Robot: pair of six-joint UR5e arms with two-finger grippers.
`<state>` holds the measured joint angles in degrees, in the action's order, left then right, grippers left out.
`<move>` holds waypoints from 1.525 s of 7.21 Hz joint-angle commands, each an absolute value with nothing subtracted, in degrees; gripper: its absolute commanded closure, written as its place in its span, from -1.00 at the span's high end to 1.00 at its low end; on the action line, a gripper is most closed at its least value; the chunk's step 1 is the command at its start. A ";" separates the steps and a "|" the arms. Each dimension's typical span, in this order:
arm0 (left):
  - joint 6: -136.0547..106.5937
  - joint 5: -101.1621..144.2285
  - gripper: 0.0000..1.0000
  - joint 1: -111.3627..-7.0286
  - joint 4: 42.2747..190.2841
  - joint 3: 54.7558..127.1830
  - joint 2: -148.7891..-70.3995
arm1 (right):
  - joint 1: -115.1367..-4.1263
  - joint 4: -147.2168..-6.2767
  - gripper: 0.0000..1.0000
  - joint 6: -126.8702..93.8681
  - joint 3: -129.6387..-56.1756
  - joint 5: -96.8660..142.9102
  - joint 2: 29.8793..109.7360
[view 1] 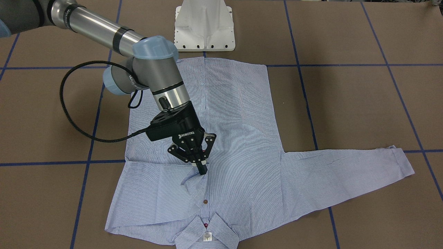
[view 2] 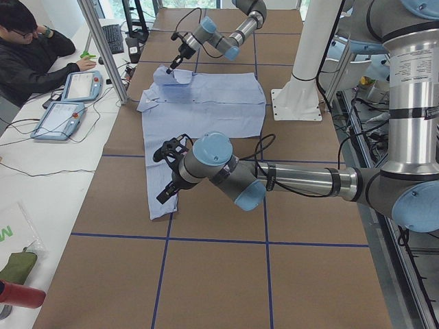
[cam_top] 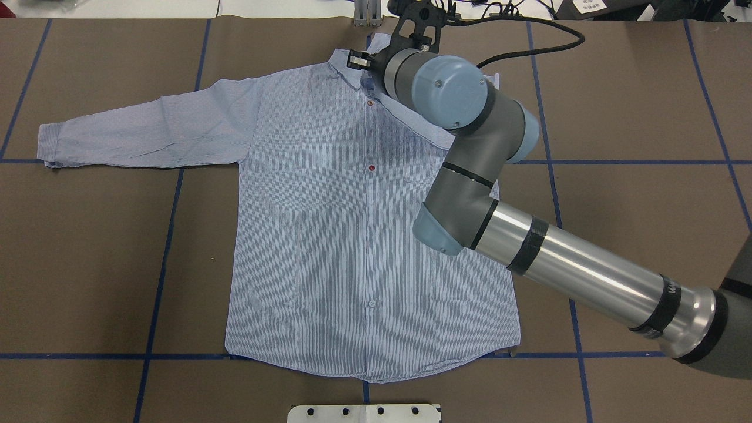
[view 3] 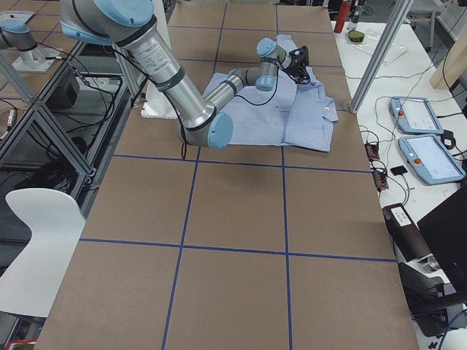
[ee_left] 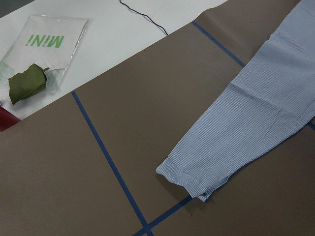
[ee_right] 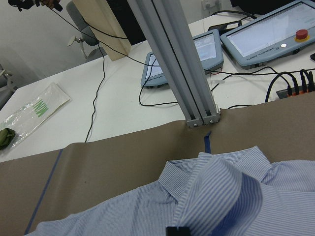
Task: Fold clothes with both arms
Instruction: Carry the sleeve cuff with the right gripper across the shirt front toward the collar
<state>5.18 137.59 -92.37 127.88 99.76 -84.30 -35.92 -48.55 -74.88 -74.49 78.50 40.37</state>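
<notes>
Shirt (view 1: 238, 138) lies front-up and spread on the desk (view 1: 363, 103), collar (view 1: 207, 231) away from the robot, one sleeve (view 1: 346, 173) stretched out flat. The right gripper (view 1: 202, 170) has its jaws narrow, pinched on a raised fold of cloth beside the button placket, not far from the collar. The left gripper (view 2: 163, 196) hangs near the outstretched sleeve's cuff (ee_left: 189, 179); its jaws are wide open. Likely risks: the thin pinch slips and the fold drops askew, or the jaws have caught the layer beneath and drag the front into wrinkles. A pull on the cuff meanwhile could skew the whole shirt.
</notes>
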 commanded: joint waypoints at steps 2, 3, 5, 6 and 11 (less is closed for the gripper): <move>5.10 137.55 1.00 -92.37 127.88 99.76 -84.29 | -31.47 -55.78 -1.00 -76.20 -69.18 76.11 33.25; 5.10 137.64 1.00 -92.37 127.88 99.76 -84.29 | -29.99 -59.81 -0.21 -79.25 -68.21 76.03 31.57; 5.18 137.64 1.00 -92.37 127.88 99.75 -84.29 | -29.53 -76.10 0.98 -83.05 -65.32 76.55 24.38; 5.19 137.64 1.00 -92.37 127.88 99.67 -84.29 | -29.79 -80.12 0.98 -83.06 -65.39 79.08 23.13; 2.03 137.20 1.00 -89.32 138.03 89.87 -87.62 | -46.20 -91.20 1.00 -69.51 -83.84 103.68 37.10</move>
